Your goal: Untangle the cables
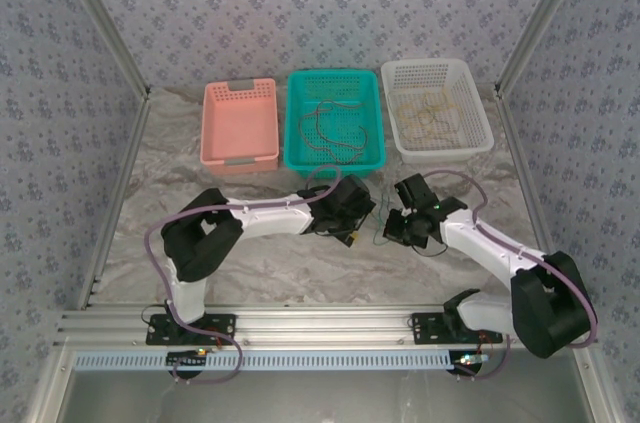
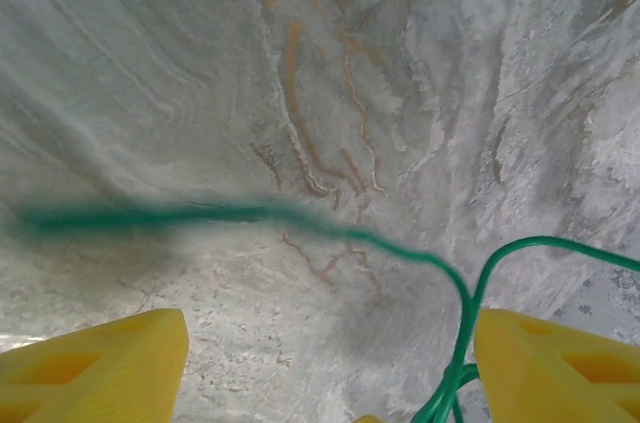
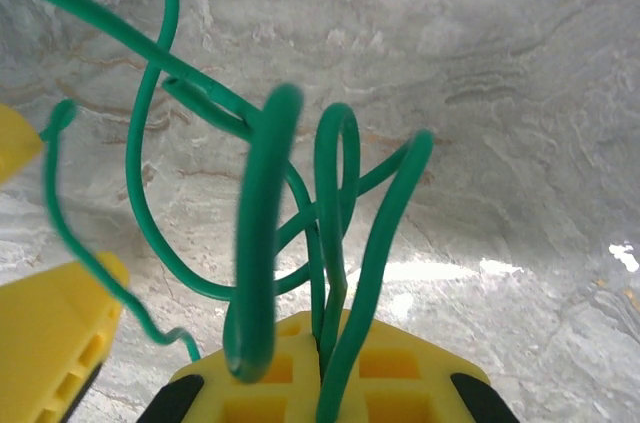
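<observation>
Green cable [image 3: 262, 223] in tangled loops — seemingly one strand, right fingers [image 3: 400, 375] clamped on it, left fingers [image 2: 90, 363] apart.

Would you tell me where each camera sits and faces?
Top external: high behind the bases, looking down at table and teal basket; left arm, right arm show.
Left wrist: on the left arm, facing the table; its yellow fingers show, apart.
Right wrist: on the right arm, facing the table; its fingers pinch the green cable.
Wrist views share that cable.
</observation>
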Robot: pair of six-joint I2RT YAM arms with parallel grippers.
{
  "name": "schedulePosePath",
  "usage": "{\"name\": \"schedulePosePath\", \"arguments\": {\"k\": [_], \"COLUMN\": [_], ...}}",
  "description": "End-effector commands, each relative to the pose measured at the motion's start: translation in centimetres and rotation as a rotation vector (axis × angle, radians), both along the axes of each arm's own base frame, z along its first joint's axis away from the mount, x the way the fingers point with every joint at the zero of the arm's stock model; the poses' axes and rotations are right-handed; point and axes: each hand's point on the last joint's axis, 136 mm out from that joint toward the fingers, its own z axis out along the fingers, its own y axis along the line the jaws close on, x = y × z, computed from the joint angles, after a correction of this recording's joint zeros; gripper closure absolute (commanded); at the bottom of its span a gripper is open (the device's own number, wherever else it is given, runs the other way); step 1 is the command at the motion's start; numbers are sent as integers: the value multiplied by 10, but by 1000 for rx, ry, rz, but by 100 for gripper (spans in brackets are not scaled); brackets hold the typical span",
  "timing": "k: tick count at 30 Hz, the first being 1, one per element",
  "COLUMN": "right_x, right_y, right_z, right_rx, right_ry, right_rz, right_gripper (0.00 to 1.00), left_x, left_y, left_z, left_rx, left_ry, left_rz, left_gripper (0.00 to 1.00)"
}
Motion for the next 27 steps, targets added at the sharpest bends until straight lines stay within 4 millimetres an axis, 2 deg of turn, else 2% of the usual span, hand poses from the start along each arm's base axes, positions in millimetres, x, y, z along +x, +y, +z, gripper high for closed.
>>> {"name": "schedulePosePath", "arguments": {"k": [1, 3, 7, 11, 13, 16, 18, 19, 21, 24, 27], "right_x": [-12, -10, -7, -9, -10, -9, -7, -6, -4, -5, -6], "right_y": [-4, 0, 9, 14, 15, 15, 15, 15, 13, 1, -13], "right_z": [-5, -3, 7, 12, 13, 16, 20, 21, 21, 11, -4], "right_rx": [-10, 4, 29, 41, 50, 67, 78, 84, 92, 100, 150], "right_ry": [34, 22, -1, -2, -6, -18, -29, -29, -25, 16, 75], "right_rz": [-10, -4, 11, 23, 21, 6, -2, -8, -23, -84, -200], "right_gripper": [100, 100, 100, 100, 100, 100, 100, 100, 100, 100, 100], "left_x": [6, 4, 3, 12, 15, 14, 12, 11, 9, 4, -11], "left_y": [6, 5, -8, -15, -17, -14, -9, -3, 15, 57, 97], "left_z": [36, 36, 16, 16, 14, 10, 5, 3, 2, 4, 4], "left_rx": [-8, -15, -69, -72, -69, -61, -47, -31, 14, 111, 190], "left_ry": [-84, -72, -10, -33, -37, -36, -29, -28, -38, -59, -45], "left_rz": [19, 19, 39, 33, 26, 23, 21, 23, 35, 53, 46], "left_gripper": [25, 24, 28, 36, 45, 71, 84, 93, 100, 100, 100]}}
